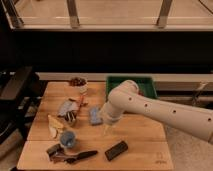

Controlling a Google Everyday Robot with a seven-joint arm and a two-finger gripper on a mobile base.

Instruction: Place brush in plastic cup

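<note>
The brush (75,156) lies near the table's front left edge, with its black handle pointing right and its blocky dark head (54,151) at the left. The blue-grey plastic cup (68,140) stands upright just behind the brush. My gripper (107,130) points down over the middle of the wooden table (140,135). It hangs from the white arm (150,111) that reaches in from the right. It is to the right of the cup and behind the brush handle, apart from both.
A flat black block (116,150) lies front centre. A blue pad (95,116) sits just left of the gripper. A grey packet (65,107), yellow pieces (55,126), a white bowl (77,83) and a green tray (131,84) are further back. A black chair (15,95) stands at the left.
</note>
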